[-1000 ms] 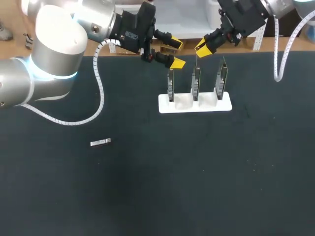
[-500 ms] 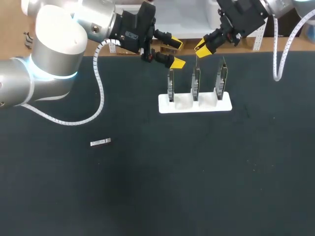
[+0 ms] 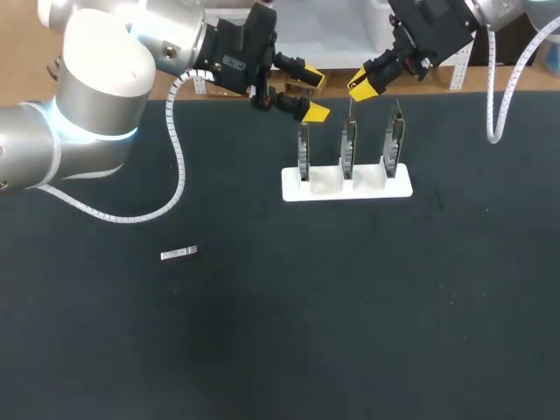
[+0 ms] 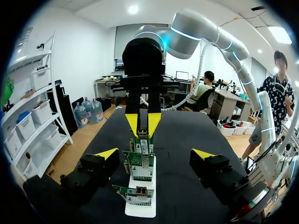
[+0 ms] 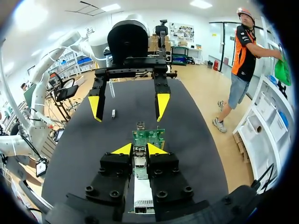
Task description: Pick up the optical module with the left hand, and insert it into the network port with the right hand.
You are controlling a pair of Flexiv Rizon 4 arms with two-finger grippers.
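On the worktop (image 3: 350, 332), well apart from the card stand (image 3: 346, 185), the optical module (image 3: 179, 254) is left unpicked, w/ the left gripper (image 3: 313, 94) held open & the right gripper (image 3: 360, 87) closed on a small object above that stand, so pick + insertion are judged undone.

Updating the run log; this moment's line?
left pincer open, empty | right pincer over white card holder | small silver optical module on table
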